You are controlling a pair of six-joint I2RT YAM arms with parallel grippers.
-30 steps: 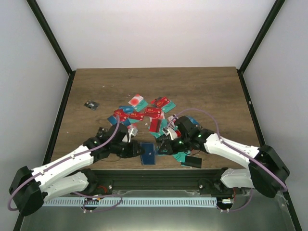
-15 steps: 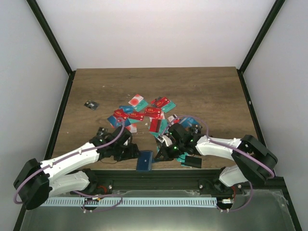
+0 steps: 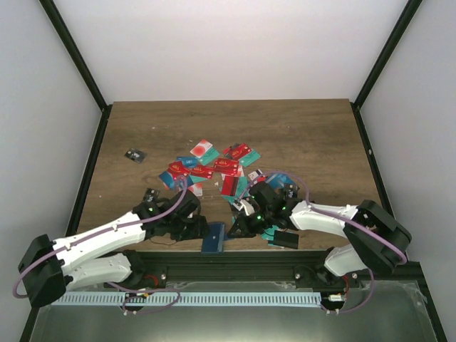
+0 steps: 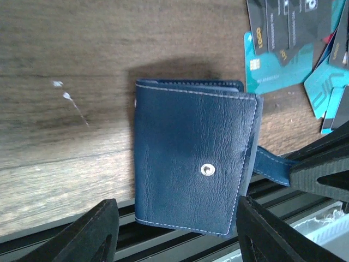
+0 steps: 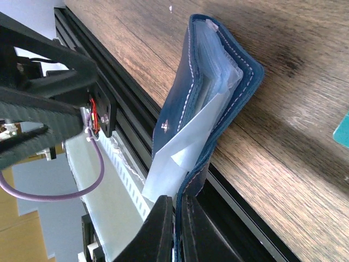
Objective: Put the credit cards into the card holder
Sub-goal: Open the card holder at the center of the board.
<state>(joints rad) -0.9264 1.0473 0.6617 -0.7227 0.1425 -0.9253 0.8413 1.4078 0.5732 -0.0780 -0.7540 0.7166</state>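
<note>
Overhanging wooden table, card holder, white walls

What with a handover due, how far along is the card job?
Done: nothing obvious; the card holder is held up folded over the near table edge, only clear sleeves showing. In hand: the right gripper is shut on its strap, the left gripper open over it. Left: the credit cards lie scattered on the table.

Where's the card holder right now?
In the top view the card holder overhangs the near edge of the table, between the open left gripper and the right gripper, whose fingers pinch its strap; the credit cards lie just beyond.
</note>
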